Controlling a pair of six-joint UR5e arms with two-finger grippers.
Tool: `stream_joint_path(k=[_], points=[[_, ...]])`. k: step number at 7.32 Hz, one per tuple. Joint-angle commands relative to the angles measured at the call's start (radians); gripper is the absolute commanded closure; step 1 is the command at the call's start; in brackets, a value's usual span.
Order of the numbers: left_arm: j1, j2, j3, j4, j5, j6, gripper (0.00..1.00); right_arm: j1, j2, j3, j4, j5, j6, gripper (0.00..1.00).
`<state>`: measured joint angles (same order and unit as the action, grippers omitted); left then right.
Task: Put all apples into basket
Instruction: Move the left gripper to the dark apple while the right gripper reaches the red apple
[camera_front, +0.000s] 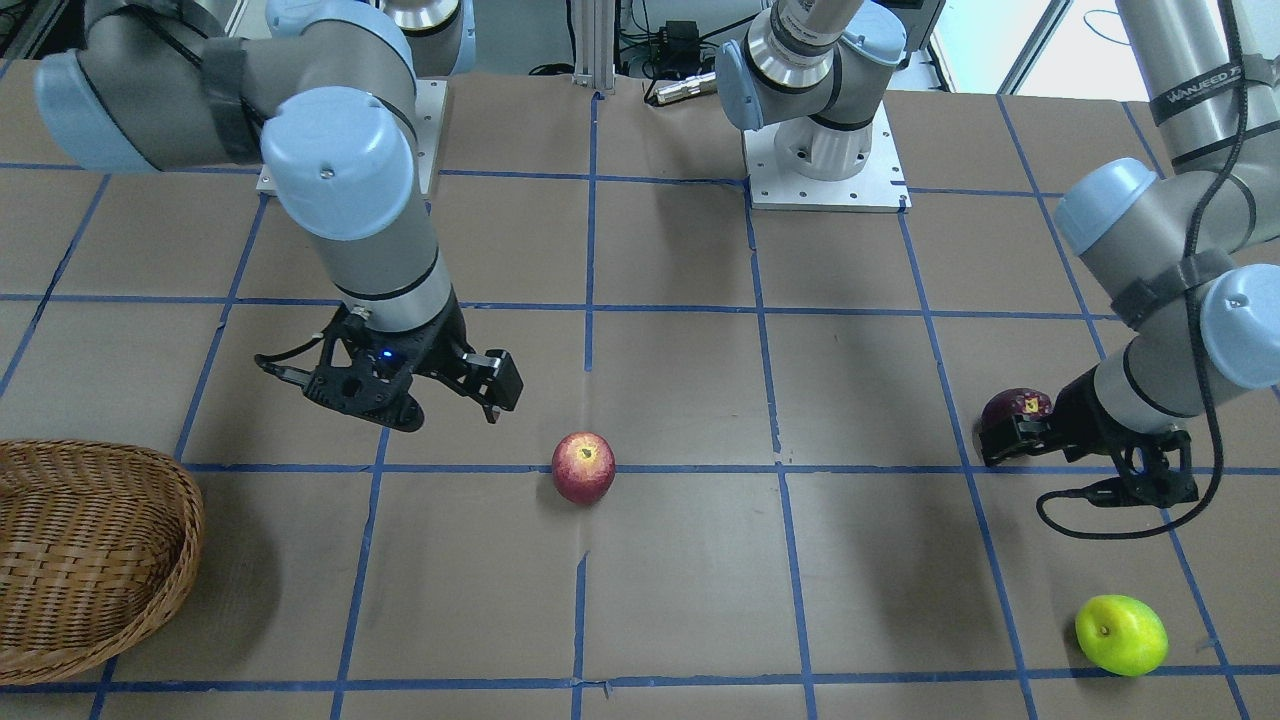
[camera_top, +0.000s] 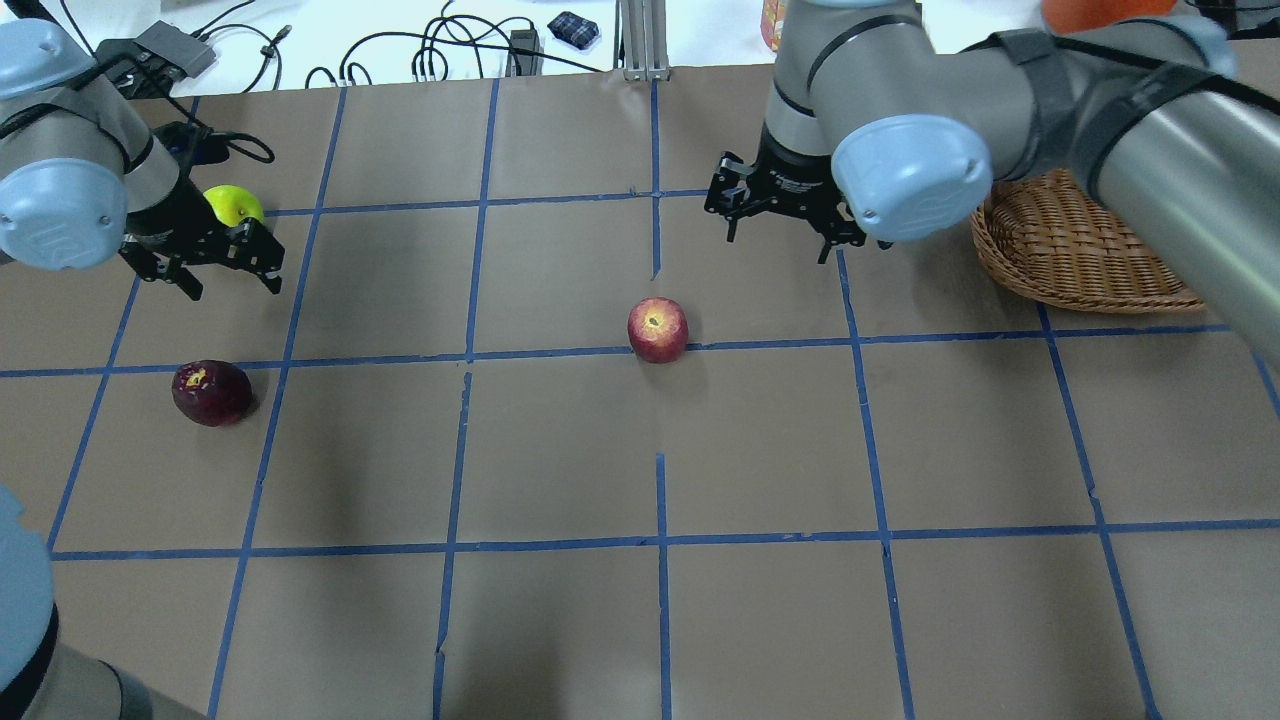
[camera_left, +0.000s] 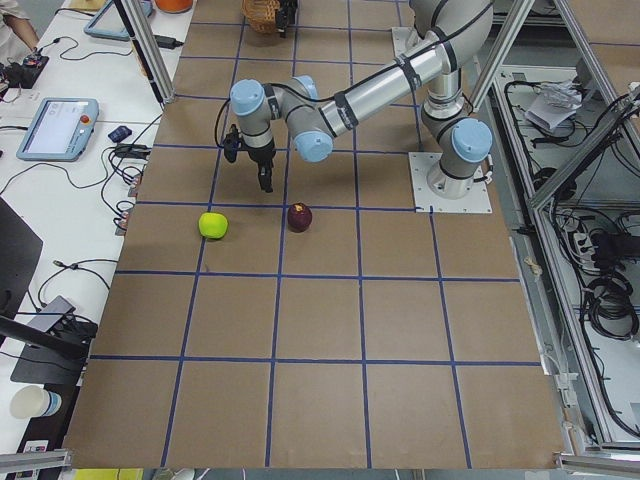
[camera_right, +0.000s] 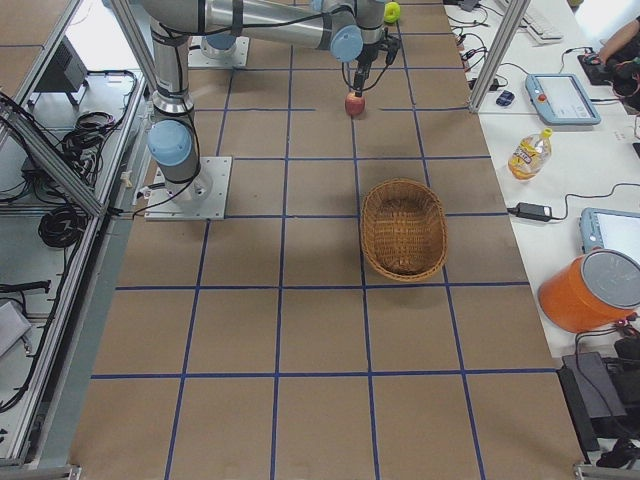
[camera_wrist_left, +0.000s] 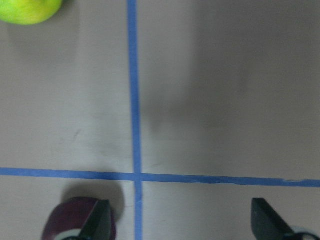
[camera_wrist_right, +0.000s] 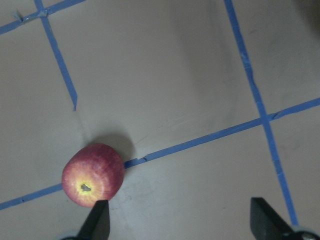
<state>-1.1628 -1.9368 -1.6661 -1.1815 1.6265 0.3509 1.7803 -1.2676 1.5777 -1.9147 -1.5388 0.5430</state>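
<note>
The red apple sits mid-table on a blue tape line; it also shows in the front view. The maroon apple and the green apple lie at the robot's left end. The wicker basket stands at the right end with no apple visible in it. My left gripper hovers open and empty between the green and maroon apples; in its wrist view the maroon apple is beside one fingertip. My right gripper hovers open and empty to the right of the red apple.
Brown paper with a blue tape grid covers the table. The arm bases stand at the robot's edge. Cables and small devices lie on the white bench beyond the far edge. An orange bucket and a bottle stand off the table.
</note>
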Motion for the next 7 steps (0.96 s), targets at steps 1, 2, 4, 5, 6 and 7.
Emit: stream_joint_path(k=[1,2,4,5,6,7], points=[[0.073,-0.027,-0.006,-0.006,0.013,0.072,0.00,0.082,0.091,0.001,-0.085,0.053,0.141,0.00],[0.080,-0.030,-0.035,-0.004,0.015,0.075,0.00,0.114,0.131,-0.001,-0.133,0.054,0.143,0.00],[0.083,-0.028,-0.113,0.025,0.012,0.079,0.00,0.129,0.184,-0.001,-0.141,0.057,0.164,0.00],[0.089,-0.030,-0.115,0.022,0.015,0.080,0.00,0.139,0.207,-0.001,-0.188,0.058,0.166,0.00],[0.100,-0.028,-0.115,0.019,0.021,0.080,0.00,0.140,0.229,-0.001,-0.208,0.063,0.164,0.00],[0.106,-0.031,-0.116,0.017,0.021,0.079,0.00,0.140,0.240,-0.001,-0.210,0.063,0.164,0.00]])
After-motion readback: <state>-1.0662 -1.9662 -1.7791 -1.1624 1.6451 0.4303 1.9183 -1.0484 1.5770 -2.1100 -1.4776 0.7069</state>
